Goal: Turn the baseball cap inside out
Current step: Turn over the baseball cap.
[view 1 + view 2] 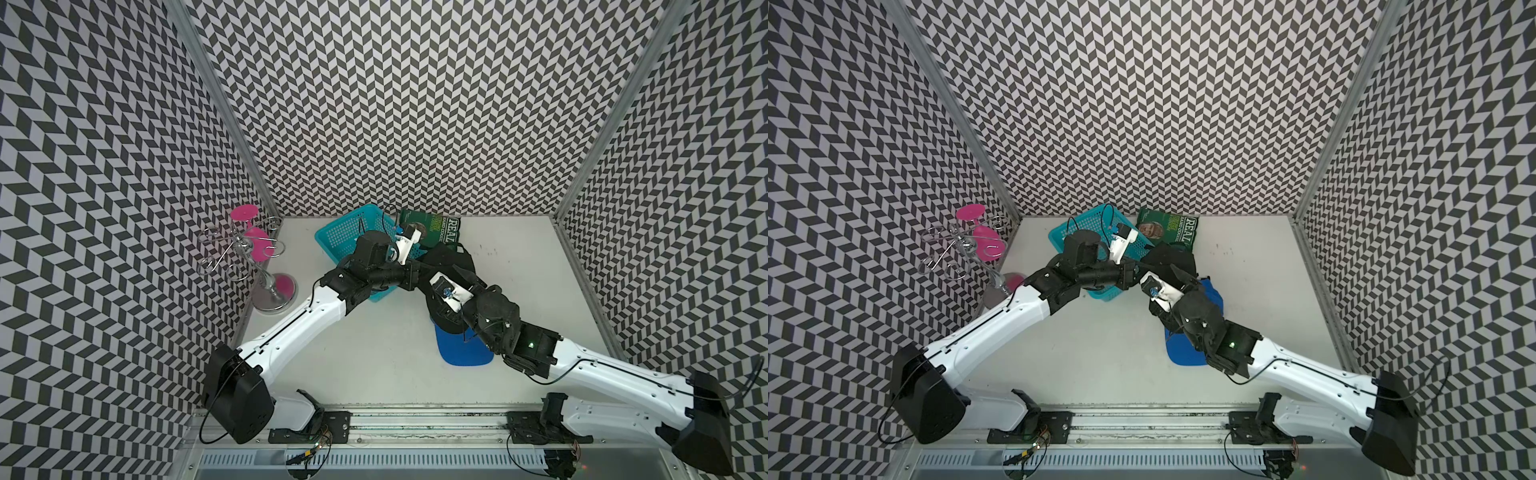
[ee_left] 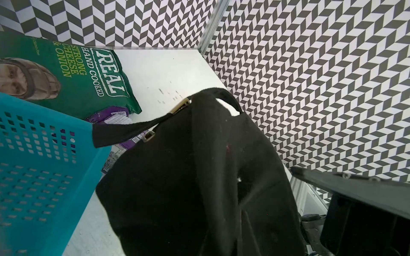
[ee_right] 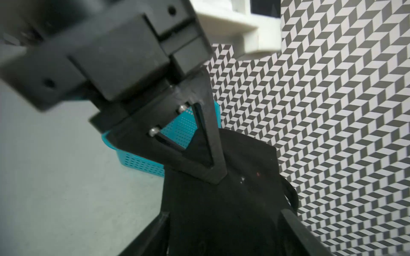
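Black cloth, the crown of the cap (image 2: 199,177), is held bunched up in the air over mid-table, just beside the teal basket (image 1: 338,237) and near the green crisp bag (image 1: 436,228). A separate blue cap (image 1: 461,353) lies on the table (image 1: 528,282) under the right arm. The left gripper (image 3: 216,177) is pinched tight on a fold of the crown, its fingers together with cloth between them. The right gripper (image 3: 224,216) has its fingers (image 3: 295,223) spread, one on each side of the crown; that view is dark, so whether they press on the cloth I cannot tell. The strap's brass buckle (image 2: 180,106) sits near the basket.
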`<state>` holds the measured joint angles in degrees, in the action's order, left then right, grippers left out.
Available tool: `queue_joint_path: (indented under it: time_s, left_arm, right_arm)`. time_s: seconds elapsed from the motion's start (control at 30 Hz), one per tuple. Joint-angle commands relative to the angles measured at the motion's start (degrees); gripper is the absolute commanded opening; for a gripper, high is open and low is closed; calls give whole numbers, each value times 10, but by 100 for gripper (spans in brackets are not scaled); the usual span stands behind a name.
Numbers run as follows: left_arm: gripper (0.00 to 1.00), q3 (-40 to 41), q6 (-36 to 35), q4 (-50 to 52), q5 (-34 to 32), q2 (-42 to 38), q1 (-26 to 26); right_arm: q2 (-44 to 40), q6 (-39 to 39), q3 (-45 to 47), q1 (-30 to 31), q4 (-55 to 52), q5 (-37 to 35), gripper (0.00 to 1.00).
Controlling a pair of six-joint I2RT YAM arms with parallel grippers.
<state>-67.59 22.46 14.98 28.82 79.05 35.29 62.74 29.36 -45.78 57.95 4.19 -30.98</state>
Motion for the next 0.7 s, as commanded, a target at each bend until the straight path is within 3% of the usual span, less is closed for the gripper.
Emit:
queue_joint_path:
  time_s: [0.0, 0.1, 0.17, 0.2, 0.3, 0.4, 0.5, 0.67]
  left_arm:
    - [10, -14, 7, -34, 35, -20, -2]
    - [14, -8, 27, -54, 52, -32, -4]
    - [26, 3, 38, -72, 52, -47, -9]
    - [39, 11, 44, -83, 50, -58, -12]
    - [71, 48, 74, -112, 24, -93, -28]
    - [89, 104, 121, -150, -6, -132, -47]
    - [100, 161, 165, -197, -2, -165, -61]
    - [100, 220, 209, -255, 16, -192, -69]
  right_arm:
    - [18, 0, 2, 2, 31, -49, 52]
    - [30, -9, -4, 2, 38, -70, 20]
    - [32, -19, -4, 0, 50, -72, 4]
    - [30, -32, -4, -2, 57, -69, 0]
    - [12, -102, -9, -24, 55, -22, 0]
    - [-22, -207, -10, -67, 63, 70, 0]
    - [-50, -311, 0, -120, 105, 161, 0]
    - [-58, -427, -7, -181, 166, 238, 0]
